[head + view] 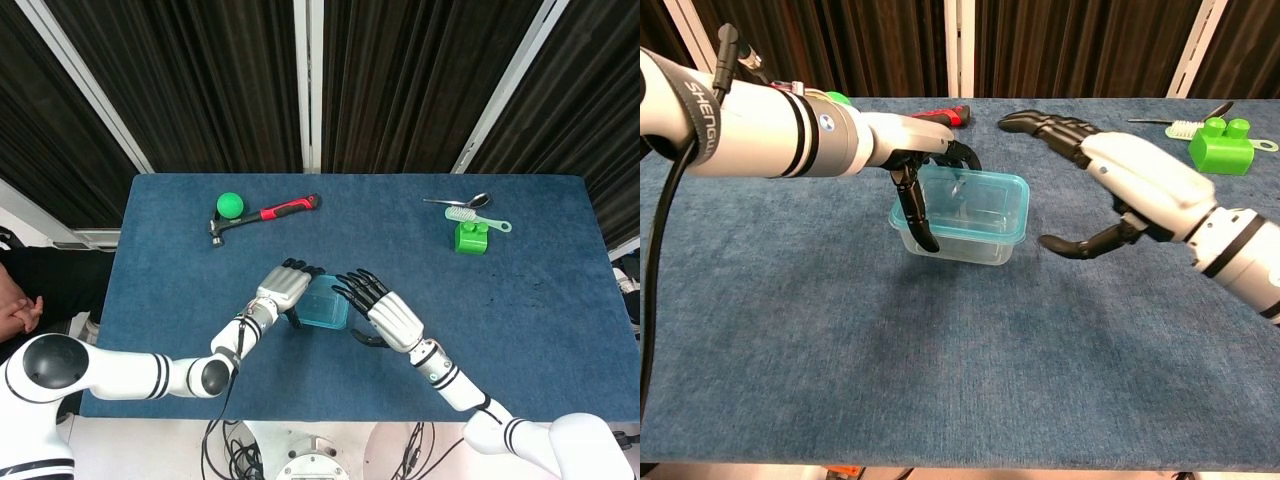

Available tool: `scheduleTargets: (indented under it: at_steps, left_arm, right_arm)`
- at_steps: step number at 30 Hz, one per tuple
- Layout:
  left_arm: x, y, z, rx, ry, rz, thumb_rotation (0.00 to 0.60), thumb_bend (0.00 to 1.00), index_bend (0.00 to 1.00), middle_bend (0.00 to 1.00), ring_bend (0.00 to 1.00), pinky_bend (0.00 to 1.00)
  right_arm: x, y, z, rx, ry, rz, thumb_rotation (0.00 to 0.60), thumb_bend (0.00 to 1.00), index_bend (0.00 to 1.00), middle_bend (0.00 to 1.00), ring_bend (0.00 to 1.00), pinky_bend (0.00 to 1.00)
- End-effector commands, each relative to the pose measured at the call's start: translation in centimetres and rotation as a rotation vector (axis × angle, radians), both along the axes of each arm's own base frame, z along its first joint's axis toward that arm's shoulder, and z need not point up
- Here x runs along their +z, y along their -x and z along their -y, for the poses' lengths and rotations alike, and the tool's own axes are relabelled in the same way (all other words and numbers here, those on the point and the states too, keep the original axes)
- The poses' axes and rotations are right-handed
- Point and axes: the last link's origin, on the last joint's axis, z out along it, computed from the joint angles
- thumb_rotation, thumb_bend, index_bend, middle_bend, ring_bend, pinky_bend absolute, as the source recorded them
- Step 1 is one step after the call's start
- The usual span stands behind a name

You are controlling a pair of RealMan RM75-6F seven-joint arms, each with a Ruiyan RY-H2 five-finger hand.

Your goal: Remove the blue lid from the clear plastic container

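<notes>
The clear plastic container [322,318] [958,243] stands near the middle of the blue table, with its blue lid [327,298] [980,203] seated on top. My left hand [285,287] [908,152] grips the container's left end: the thumb runs down its front left wall and the fingers reach over the back rim. My right hand [386,316] [1132,177] hovers just right of the container, fingers spread wide, thumb low near the table, touching nothing.
A red-handled hammer [265,214] [945,115] and a green ball [230,204] lie at the back left. A green block [470,236] [1220,145], a brush [480,218] and a spoon [460,201] sit at the back right.
</notes>
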Motion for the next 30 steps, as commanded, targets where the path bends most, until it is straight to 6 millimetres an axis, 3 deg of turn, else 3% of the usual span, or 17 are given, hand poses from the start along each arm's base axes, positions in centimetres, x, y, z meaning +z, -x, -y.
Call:
scheduleTargets:
  at_steps: [1,30]
  left_arm:
    - [0.0,0.0,0.1,-0.003,0.000,-0.001,0.600,0.00,0.19,0.19,0.06,0.05]
    - [0.0,0.1,0.3,0.002,0.004,0.003,0.600,0.00,0.18,0.19,0.06,0.05]
  right_arm:
    - [-0.5,-0.3,-0.1,0.019,-0.005,-0.013,0.600,0.21,0.00,0.00,0.00,0.00]
    - [-2.2,-1.5,0.3,0.047,0.036,-0.042,0.600,0.17,0.00,0.00,0.00,0.00]
